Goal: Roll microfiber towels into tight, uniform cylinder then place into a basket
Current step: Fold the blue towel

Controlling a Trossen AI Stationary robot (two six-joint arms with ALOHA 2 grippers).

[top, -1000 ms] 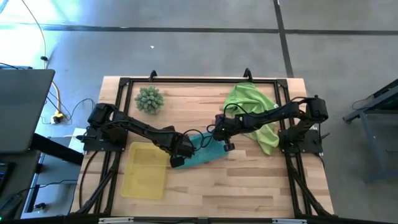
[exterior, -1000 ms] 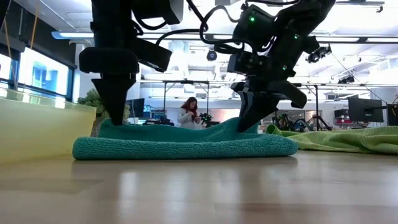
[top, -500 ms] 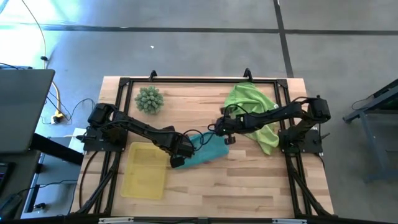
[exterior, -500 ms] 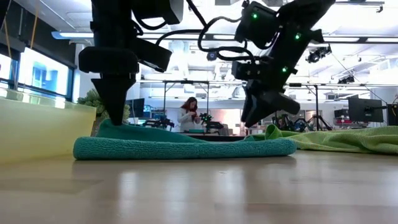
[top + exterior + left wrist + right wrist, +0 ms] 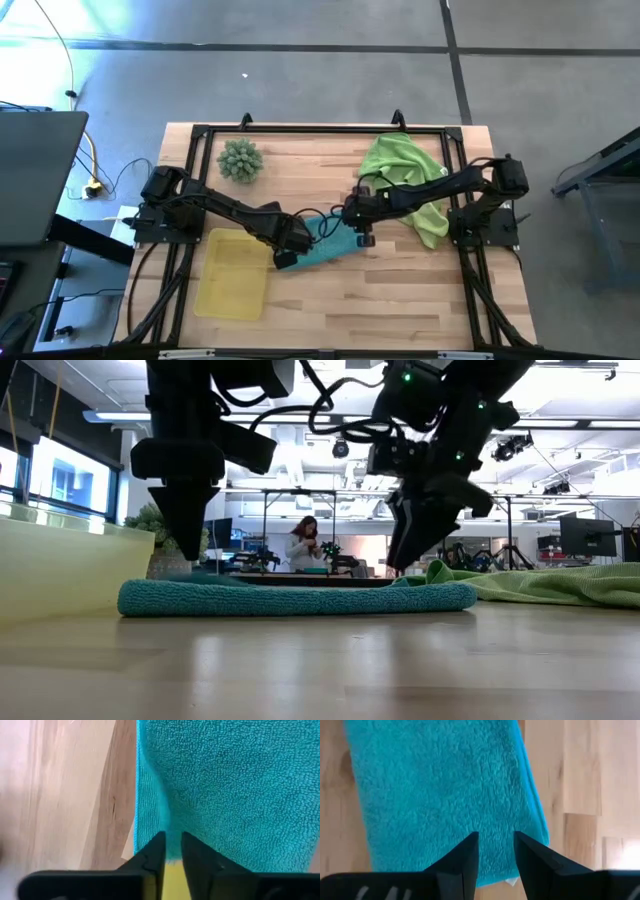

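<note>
Now teal towel flat, below both fingers

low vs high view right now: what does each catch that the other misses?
Low only: a person in the room behind, and both grippers clear above the flat teal towel.
High only: the whole basket, the spiky ball, and a laptop.
Both: teal towel, green towel, both arms.
</note>
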